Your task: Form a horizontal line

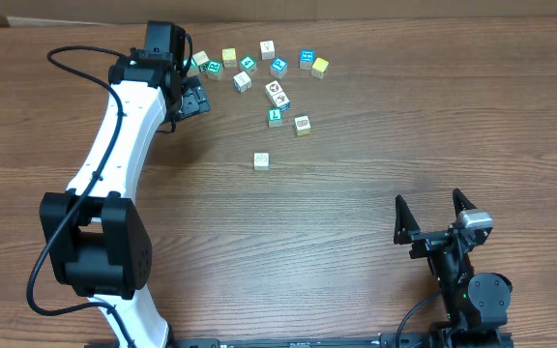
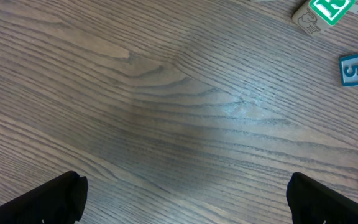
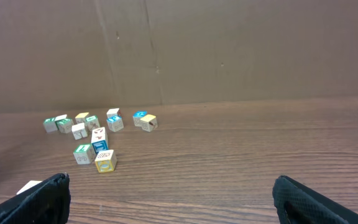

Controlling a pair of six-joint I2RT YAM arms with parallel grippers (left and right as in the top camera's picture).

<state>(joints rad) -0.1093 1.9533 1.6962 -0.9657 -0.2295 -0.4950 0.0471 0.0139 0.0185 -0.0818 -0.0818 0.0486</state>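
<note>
— Progress so far?
— Little, I judge. No horizontal line lies on the brown wooden bench (image 1: 433, 116) yet. A small white-faced picture cube (image 1: 277, 93), a blue-edged cube (image 1: 284, 103) touching it, a teal-edged cube (image 1: 276, 118) and a yellow-edged cube (image 1: 302, 125) sit bunched near the far edge, crooked rather than straight. Another white cube (image 1: 261, 160) lies alone, nearer the middle.
— And the arms?
— Left fingers (image 2: 55, 202) are spread apart over bare wood by the far edge, left of the cubes, holding nothing. Right fingers (image 3: 39, 202) gape too, by the near edge, well apart from every cube.
— What's left?
— Nearly all: the cubes need drawing into one level row.
</note>
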